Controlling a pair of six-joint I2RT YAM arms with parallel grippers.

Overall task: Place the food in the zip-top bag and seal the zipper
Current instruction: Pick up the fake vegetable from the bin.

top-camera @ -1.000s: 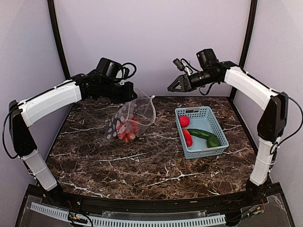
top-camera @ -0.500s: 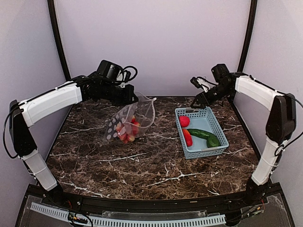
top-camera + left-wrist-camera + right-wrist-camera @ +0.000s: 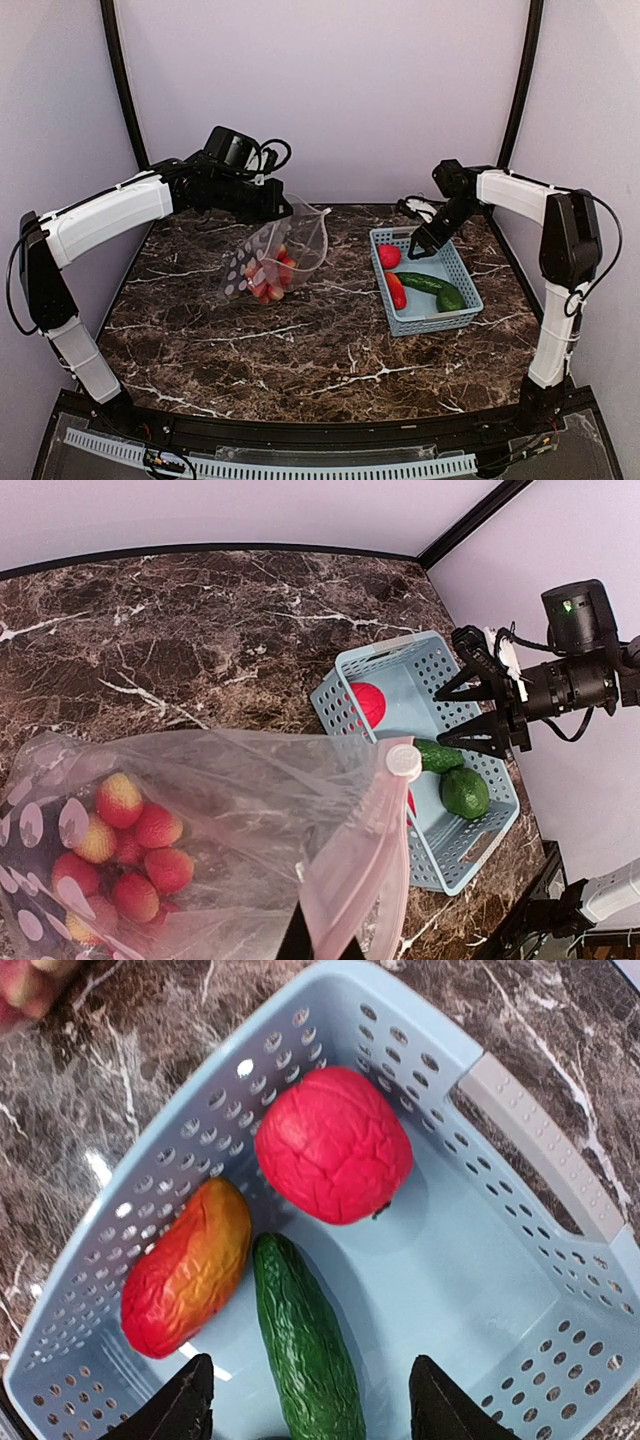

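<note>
My left gripper (image 3: 283,208) is shut on the zip-top bag (image 3: 290,245) and holds it hanging above the table by its mouth edge. Red berries (image 3: 272,272) lie in the bag and also show in the left wrist view (image 3: 130,845). The pale pinkish zipper (image 3: 365,860) with its white slider (image 3: 403,760) runs up from my fingers (image 3: 300,942). My right gripper (image 3: 420,243) is open and empty, just above the basket's far end. Between its fingertips (image 3: 315,1410) lies the green cucumber (image 3: 305,1350). The red tomato (image 3: 333,1145), the red-orange pepper (image 3: 188,1265) and the green avocado-like piece (image 3: 465,792) are also there. I see no eggplant.
The light-blue lattice basket (image 3: 455,262) stands at the right on the dark marble table (image 3: 300,350); a grey handle (image 3: 545,1150) sits on its end wall. Black frame posts and pale walls close the back and sides.
My right arm has swung right and come down from mid-air to just over the basket, gripper still open. The bag has swung slightly under my left gripper.
</note>
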